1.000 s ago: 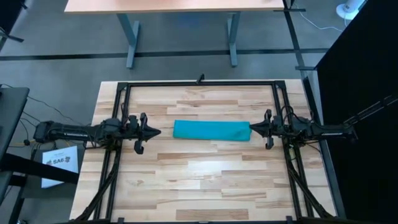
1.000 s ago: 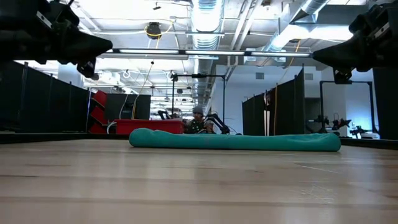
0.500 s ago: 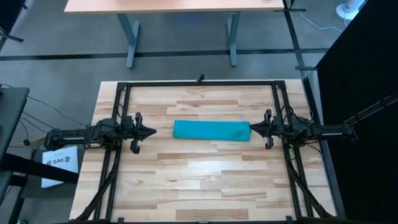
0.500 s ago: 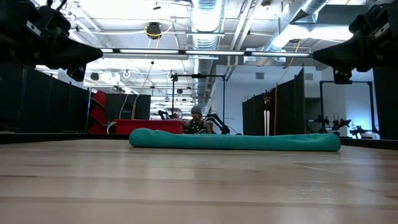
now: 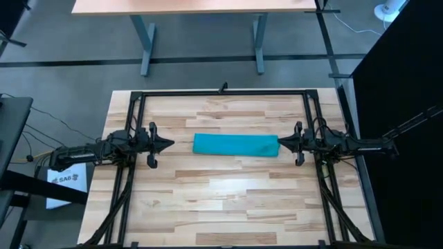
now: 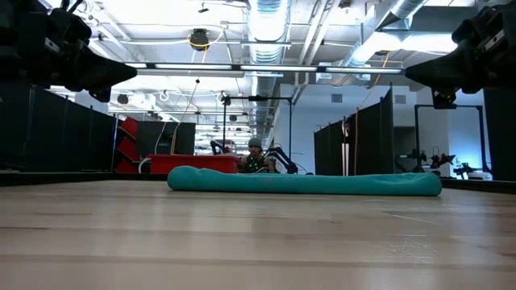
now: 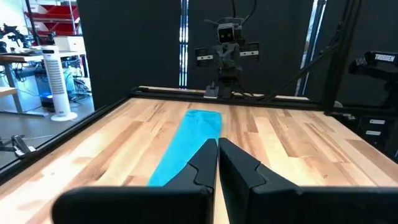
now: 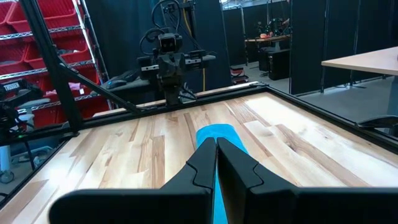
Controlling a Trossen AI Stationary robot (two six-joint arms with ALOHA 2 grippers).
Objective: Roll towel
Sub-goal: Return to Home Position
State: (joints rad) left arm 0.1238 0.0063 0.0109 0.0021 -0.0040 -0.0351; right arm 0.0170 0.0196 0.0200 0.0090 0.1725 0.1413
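The teal towel [image 5: 235, 144] lies as a long roll on the wooden table, running left to right near the middle; it also shows in the low view [image 6: 305, 183], the left wrist view [image 7: 186, 146] and the right wrist view [image 8: 216, 135]. My left gripper [image 5: 170, 145] is shut and empty, above the table off the roll's left end. My right gripper [image 5: 279, 144] is shut and empty, raised just off the roll's right end.
A black frame [image 5: 221, 93] runs along the table's far edge and down both sides. Bare wood [image 5: 228, 200] spreads from the roll to the near edge. A desk [image 5: 201, 7] stands beyond the far edge.
My left gripper has drawn back toward the table's left edge, away from the roll's left end, staying shut. The towel and my right gripper have kept still.
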